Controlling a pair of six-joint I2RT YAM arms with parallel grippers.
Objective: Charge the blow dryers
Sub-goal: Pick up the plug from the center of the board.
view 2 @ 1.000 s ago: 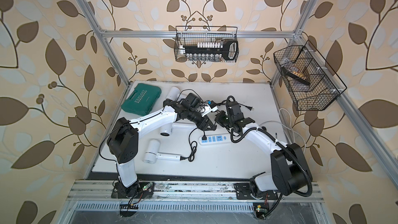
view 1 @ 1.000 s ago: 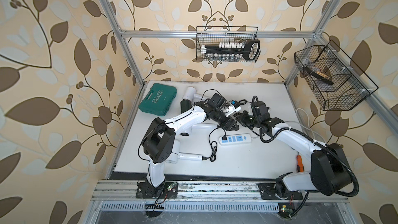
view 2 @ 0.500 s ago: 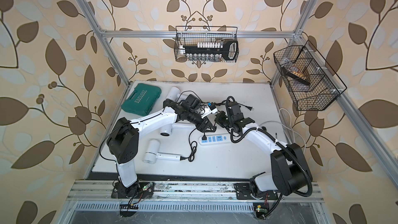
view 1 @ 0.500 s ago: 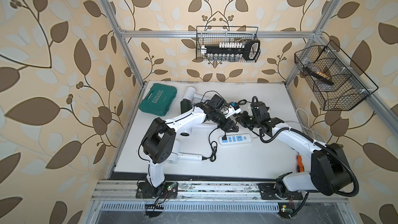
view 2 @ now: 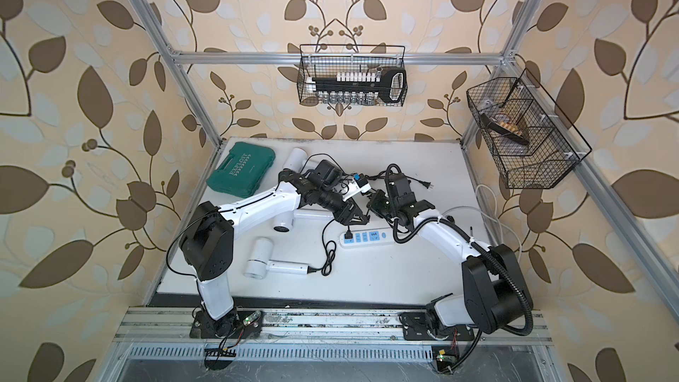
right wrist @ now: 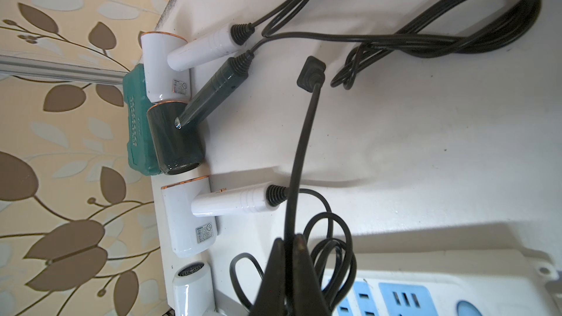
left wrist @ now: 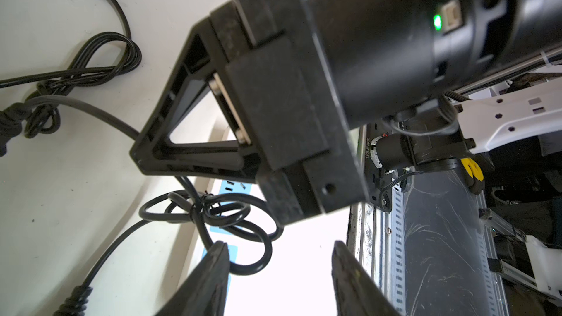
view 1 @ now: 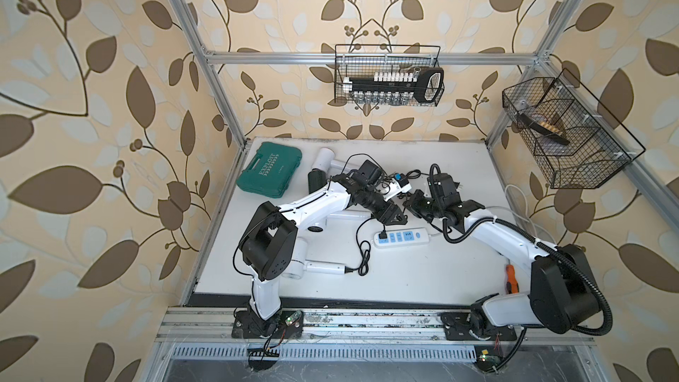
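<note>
White blow dryers [right wrist: 188,217] flank a dark green dryer [right wrist: 176,138]; eleven-o'clock case [view 1: 270,170] reads EXPLOIT; my right gripper [right wrist: 289,238] pinches a cord [right wrist: 302,153], left gripper [left wrist: 279,269] gapes empty.

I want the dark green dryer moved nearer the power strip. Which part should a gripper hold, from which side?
Probably the slim handle of the dark green dryer, from above, jaws across it. It juts out toward the table's middle, while the wide head is crowded by a white dryer and the teal case.
</note>
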